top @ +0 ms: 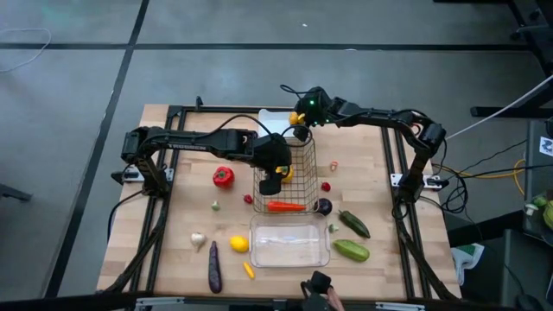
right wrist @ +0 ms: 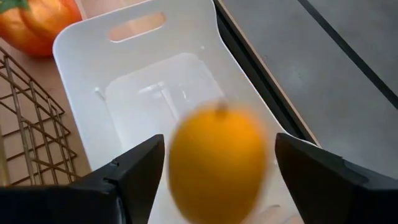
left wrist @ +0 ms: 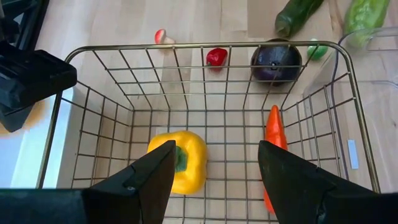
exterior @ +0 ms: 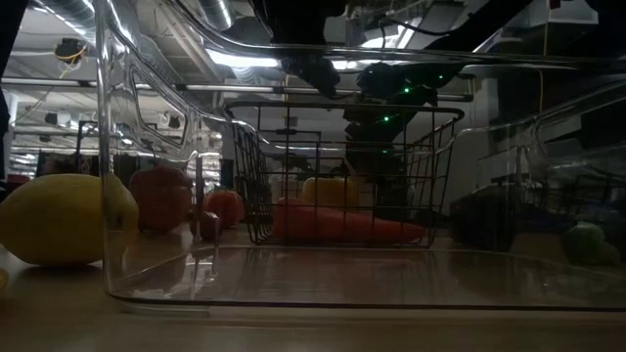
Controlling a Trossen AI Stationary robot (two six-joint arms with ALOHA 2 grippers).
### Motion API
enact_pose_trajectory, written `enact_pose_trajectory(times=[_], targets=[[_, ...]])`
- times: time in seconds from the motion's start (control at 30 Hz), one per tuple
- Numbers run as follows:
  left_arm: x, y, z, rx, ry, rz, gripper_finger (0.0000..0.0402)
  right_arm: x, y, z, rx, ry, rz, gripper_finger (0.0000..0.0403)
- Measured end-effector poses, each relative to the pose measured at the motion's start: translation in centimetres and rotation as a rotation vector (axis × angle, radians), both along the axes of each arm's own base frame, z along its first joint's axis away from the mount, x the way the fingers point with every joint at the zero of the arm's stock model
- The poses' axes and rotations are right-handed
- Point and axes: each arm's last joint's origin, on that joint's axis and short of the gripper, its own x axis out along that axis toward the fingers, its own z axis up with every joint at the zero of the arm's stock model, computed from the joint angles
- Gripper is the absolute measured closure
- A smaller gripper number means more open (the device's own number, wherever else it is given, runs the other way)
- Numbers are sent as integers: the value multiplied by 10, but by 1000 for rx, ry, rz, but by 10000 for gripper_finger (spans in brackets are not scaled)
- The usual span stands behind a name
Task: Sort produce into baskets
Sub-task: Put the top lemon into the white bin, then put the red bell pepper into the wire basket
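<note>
Your left tool [left wrist: 211, 180] hangs right over the wire basket [top: 295, 173], fingers partly open and gripping nothing. Down inside the basket you've got a yellow pepper [left wrist: 180, 160] and a carrot [left wrist: 274, 140] lying on the mesh floor, well apart from each other. Just outside the far wall sit a dark round eggplant [left wrist: 276, 61], a little red piece [left wrist: 216, 56] and a tiny radish [left wrist: 163, 37].

Your right tool [right wrist: 217, 180] is over the white tray [right wrist: 149, 74] at the back edge of the tabletop [top: 173, 207], fingers released too. An orange [right wrist: 217, 163] shows blurry between them, touching neither finger, above the tray's floor. An orange pepper [right wrist: 37, 22] sits beside the tray's end.

Everything else is out on the wood: red pepper [top: 224, 177], lemon [top: 239, 244], garlic [top: 198, 238], long eggplant [top: 214, 267], two cucumbers [top: 352, 250]. The clear tray [top: 289, 242] sits in front of the basket.
</note>
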Motion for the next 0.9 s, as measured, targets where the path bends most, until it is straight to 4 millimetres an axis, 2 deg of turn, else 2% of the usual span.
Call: enact_pose_trajectory(times=[0.47, 0.9], targets=[[-1, 1, 2, 0, -1, 2, 176, 0, 0, 0, -1, 1, -1, 93], [-33, 19, 25, -10, 38, 74, 176, 0, 0, 0, -2, 2, 1, 93]])
